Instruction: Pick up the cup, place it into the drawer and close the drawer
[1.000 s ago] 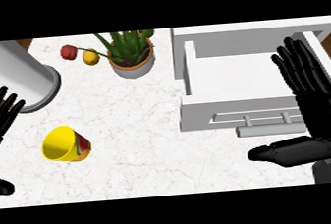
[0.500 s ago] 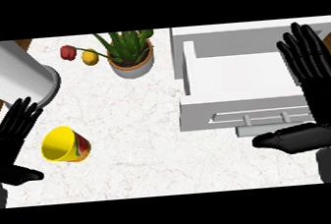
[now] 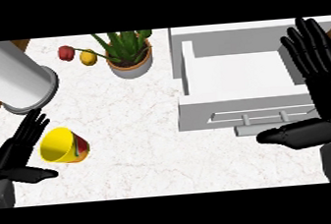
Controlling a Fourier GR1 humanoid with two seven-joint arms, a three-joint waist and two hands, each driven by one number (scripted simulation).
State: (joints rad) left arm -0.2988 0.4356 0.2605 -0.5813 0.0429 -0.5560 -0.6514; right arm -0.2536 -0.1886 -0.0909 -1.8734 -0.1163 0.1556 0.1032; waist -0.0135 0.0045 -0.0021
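A white marbled tabletop (image 3: 134, 136) carries everything. The yellow cup (image 3: 62, 145) stands upright at eight o'clock, mouth up, near the left robot hand (image 3: 17, 152), whose fingers are spread straight just beside it, likely lined up to close round it. The right robot hand (image 3: 319, 87), fingers straight and apart, hangs over the open white drawer (image 3: 234, 74) at two o'clock. A potted plant (image 3: 129, 55), two small fruits (image 3: 76, 54) and a grey cylinder (image 3: 9, 77) stand around eleven o'clock, off the cup's path to the drawer.
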